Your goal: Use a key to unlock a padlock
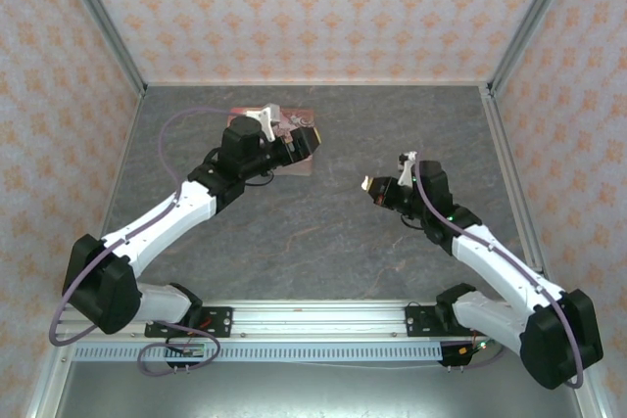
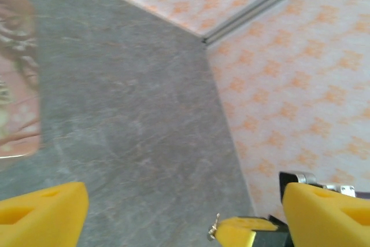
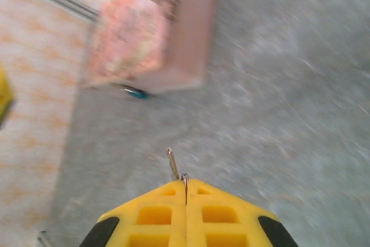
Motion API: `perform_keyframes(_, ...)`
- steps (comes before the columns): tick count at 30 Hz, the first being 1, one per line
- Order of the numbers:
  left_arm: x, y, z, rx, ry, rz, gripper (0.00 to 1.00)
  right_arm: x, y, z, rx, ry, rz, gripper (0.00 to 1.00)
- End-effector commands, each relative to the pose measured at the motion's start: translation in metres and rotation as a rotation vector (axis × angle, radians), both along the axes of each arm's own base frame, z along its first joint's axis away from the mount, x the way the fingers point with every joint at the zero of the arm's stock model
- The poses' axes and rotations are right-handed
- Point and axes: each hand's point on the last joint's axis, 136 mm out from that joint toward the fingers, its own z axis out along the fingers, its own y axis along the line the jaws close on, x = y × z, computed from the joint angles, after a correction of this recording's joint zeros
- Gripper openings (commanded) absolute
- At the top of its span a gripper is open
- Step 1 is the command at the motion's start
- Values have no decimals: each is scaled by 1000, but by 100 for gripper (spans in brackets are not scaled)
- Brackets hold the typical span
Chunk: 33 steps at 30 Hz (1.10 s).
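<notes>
The key (image 3: 173,165) is a thin metal blade on a small ring, sticking out of my right gripper (image 3: 185,188), whose yellow fingers are shut on it. Ahead of it lies the tiny blue-teal padlock (image 3: 136,92), on the floor against the lower edge of the pink box (image 3: 150,33). From above, my right gripper (image 1: 377,186) hovers right of centre, pointing left toward the box (image 1: 294,163). My left gripper (image 1: 306,139) sits over that box. In the left wrist view its fingers (image 2: 43,212) stand wide apart with nothing between them, and the key (image 2: 215,228) shows low between them.
The floor is grey stone-patterned (image 1: 333,232), with orange-patterned walls on three sides (image 1: 313,7). A metal rail (image 1: 304,318) carrying both arm bases runs along the near edge. A blurred edge of the pink box (image 2: 17,85) shows at the left of the left wrist view.
</notes>
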Motion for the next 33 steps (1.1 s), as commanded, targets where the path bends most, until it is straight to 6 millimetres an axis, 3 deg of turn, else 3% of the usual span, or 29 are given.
perform_keyframes(1,-14,-23,62,-132,-134,-143,82,3,21,74,143,-256,107,0)
perform_keyframes(7,-29,-34,90,-156,-209,-258,72,-5,35,111,133,-367,228,0)
perform_keyframes(11,-38,-42,97,-157,-236,-331,67,-8,41,119,144,-378,282,0)
perform_keyframes(23,-58,-78,81,-88,-207,-547,50,-10,58,134,174,-368,382,0)
perform_keyframes(33,-52,-84,64,-51,-159,-550,40,-11,61,136,173,-369,393,0)
